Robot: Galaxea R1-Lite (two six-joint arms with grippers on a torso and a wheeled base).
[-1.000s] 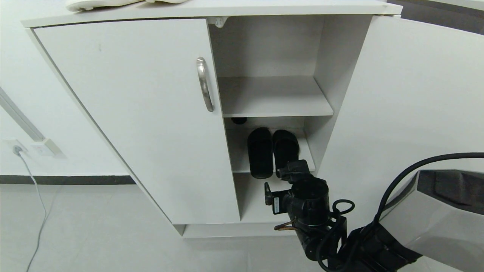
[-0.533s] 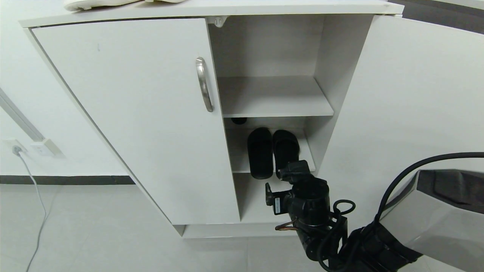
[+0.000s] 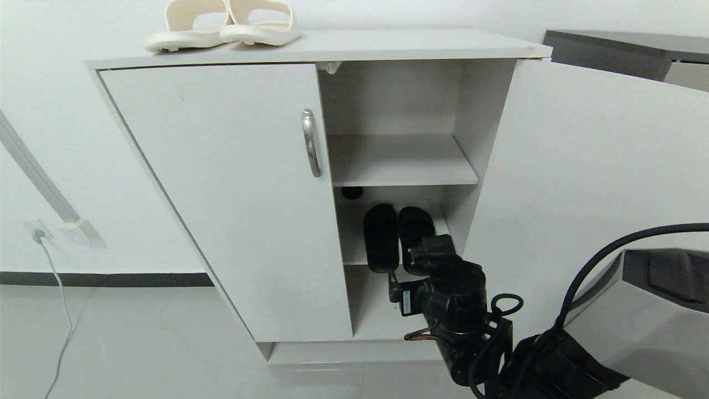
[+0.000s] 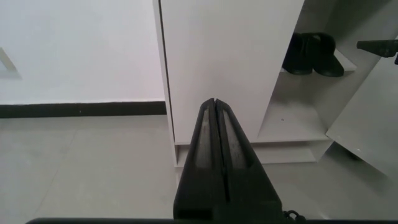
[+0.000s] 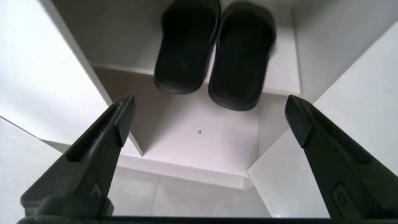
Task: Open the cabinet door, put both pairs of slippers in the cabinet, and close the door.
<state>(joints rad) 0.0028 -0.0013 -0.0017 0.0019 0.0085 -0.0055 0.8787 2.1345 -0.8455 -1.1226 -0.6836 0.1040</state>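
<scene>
A small white tag (image 3: 406,303) on the right arm's wrist carries print too small to read. Since a moment ago the head camera has tipped back, so the whole top of the cabinet (image 3: 388,47) now shows, and nothing on or in it has shifted. The right door (image 3: 581,166) stands swung wide open, while the left door (image 3: 232,194) is shut, its metal handle (image 3: 311,143) upright at the inner edge. The black slippers (image 3: 396,235) lie side by side, touching, on the cabinet's middle shelf (image 3: 443,224), heels at its front edge. They are plain, matte and open-toed. The top shelf (image 3: 399,160) is just above them. The cream slippers (image 3: 221,25) sit as a pair on the cabinet's top, over the left door. The right gripper (image 5: 208,106) hangs just in front of the open compartment, below the black slippers, with its jaws spread wide and nothing between them. The left gripper (image 4: 214,106) hovers over the floor (image 4: 93,168) in front of the left door, its jaws pressed together on nothing. A socket (image 3: 36,233) is on the wall left of the cabinet.
</scene>
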